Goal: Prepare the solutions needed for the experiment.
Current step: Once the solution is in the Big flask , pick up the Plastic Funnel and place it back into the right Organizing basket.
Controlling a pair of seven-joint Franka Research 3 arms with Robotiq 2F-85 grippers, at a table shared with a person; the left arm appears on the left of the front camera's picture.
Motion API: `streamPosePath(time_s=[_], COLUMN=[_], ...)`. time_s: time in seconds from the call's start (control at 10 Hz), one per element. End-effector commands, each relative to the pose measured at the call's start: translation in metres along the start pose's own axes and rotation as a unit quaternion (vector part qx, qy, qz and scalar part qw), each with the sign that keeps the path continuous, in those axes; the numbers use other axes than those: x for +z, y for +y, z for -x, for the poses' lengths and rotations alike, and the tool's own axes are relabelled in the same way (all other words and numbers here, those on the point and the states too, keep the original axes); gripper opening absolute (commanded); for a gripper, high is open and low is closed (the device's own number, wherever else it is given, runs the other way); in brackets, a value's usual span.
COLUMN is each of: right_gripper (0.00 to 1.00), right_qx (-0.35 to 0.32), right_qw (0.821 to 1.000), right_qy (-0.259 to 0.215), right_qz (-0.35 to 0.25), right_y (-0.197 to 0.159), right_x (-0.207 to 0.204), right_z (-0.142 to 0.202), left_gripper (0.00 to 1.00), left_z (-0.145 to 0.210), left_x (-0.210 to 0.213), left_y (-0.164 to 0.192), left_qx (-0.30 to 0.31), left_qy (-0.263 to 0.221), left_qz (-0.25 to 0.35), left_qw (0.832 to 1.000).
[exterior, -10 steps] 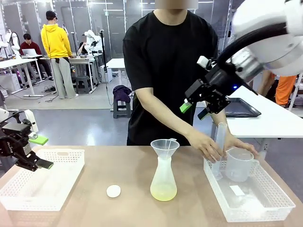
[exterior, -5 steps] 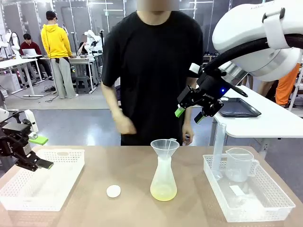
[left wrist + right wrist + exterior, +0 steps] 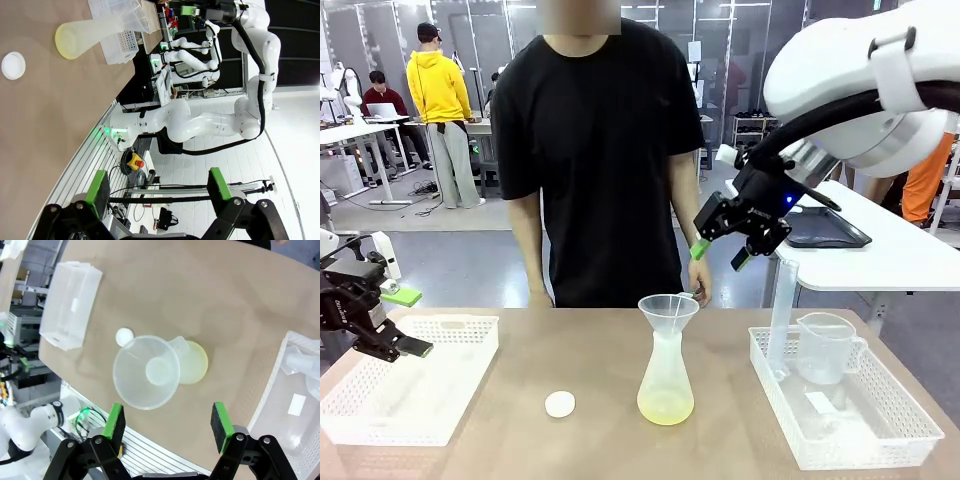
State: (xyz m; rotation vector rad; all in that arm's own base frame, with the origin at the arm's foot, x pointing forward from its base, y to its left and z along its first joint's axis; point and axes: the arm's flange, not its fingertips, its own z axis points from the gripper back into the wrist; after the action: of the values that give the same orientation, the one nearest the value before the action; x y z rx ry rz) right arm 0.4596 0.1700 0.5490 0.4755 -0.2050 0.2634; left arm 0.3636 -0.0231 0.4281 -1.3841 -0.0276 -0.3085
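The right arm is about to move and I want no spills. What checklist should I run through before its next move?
1. Robot's right hand open and empty, raised above the table: ok.
2. Clear plastic funnel seated in the translucent whitish conical flask: ok.
3. Flask upright, pale yellow liquid at its bottom: ok.
4. Person's hand clear of the funnel: ok, it hangs beyond the table's far edge.
5. Tall thin graduated cylinder and clear handled jug upright in the white basket: ok.
6. Robot's left hand open, away from the flask: ok.
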Motion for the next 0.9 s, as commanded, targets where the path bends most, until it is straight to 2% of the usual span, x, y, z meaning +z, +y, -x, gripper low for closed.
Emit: streamPosePath(time_s=[0.0, 0.3, 0.8], right_gripper=[0.86, 0.86, 0.86], right_qx=[0.0, 0.018, 0.023], right_qw=[0.999, 0.996, 0.994], right_qy=[0.033, 0.08, 0.103], right_qz=[0.023, 0.024, 0.018], right_y=[-0.001, -0.007, -0.007], right_x=[-0.015, -0.048, -0.076], right_z=[-0.01, -0.019, -0.031], left_gripper=[1.0, 1.0, 1.0], left_z=[0.001, 0.001, 0.001], left_x=[-0.001, -0.001, -0.001], left_y=[-0.002, -0.002, -0.002], left_qx=[-0.004, -0.004, -0.004], left_qy=[-0.002, -0.002, -0.002], left_qz=[0.01, 0.01, 0.01], left_qw=[1.0, 1.0, 1.0])
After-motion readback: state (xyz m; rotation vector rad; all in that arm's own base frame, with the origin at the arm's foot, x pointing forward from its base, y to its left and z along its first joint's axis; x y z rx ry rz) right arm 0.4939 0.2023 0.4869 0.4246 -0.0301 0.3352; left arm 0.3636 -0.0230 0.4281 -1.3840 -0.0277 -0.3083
